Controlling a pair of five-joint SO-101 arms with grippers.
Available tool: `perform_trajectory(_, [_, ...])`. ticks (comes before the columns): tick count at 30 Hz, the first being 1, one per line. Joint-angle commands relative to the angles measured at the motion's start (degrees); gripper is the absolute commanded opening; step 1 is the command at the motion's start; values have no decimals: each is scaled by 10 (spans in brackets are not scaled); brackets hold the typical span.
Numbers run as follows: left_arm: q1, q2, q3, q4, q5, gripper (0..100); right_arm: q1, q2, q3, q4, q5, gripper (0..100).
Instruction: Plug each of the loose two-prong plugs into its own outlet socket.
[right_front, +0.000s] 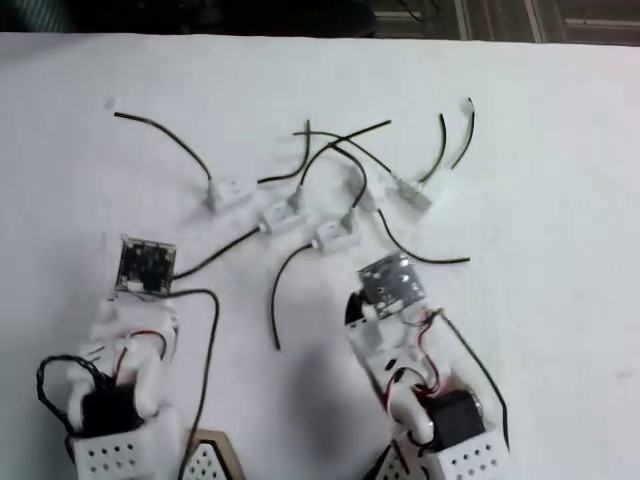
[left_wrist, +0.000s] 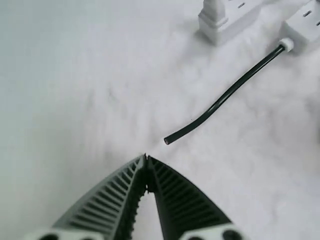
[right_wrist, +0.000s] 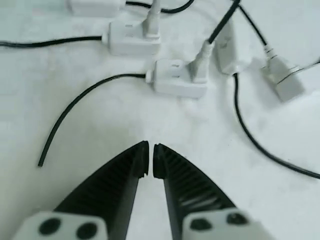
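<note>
Two sets of fingers are shut on nothing: the left fingers (left_wrist: 116, 200) with tips touching, the right fingers (right_wrist: 120, 186) a sliver apart. On the desk (right_front: 560, 340), the loose-looking plug (right_front: 411, 195) lies up and slightly right of the right fingers, its long axis slanting down-right, beside the sockets (right_front: 335, 235). The right arm is nearer.
</note>
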Motion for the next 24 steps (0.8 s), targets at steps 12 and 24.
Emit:
perform_trajectory(12, [84, -19, 66, -40, -1, 26, -15, -2, 72, 24, -8, 17])
perform_trajectory(24, [80, -16, 72, -5, 0, 27, 75, -7, 72, 102, -8, 17])
